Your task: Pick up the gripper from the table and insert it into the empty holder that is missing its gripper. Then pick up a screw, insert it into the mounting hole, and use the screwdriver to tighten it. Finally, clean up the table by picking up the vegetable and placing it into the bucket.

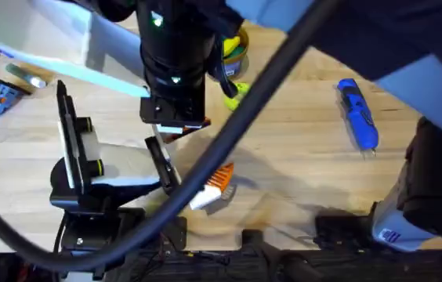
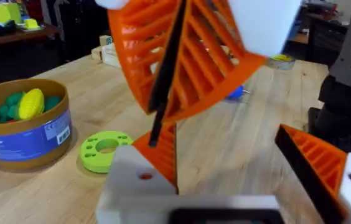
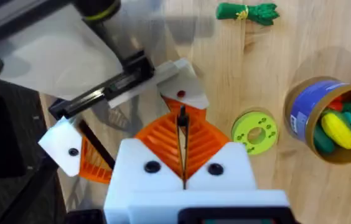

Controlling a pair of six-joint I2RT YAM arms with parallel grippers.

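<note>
Overhead: pale wooden table (image 1: 299, 157) (blue screwdriver (image 1: 358, 114) lying flat), dark surrounding room.

Table: my work surface is a light wooden table (image 1: 299, 157).
Behind: I see a second wooden table (image 2: 14, 34) and dark furniture.

Blue screwdriver (image 1: 357, 114) flat on the wood, well apart from brown-rimmed bucket (image 1: 234, 48) holding toy vegetables

bucket (image 1: 235, 48): mostly hidden behind arm | holder (image 2: 139, 180): blurred, perhaps cut off
</note>
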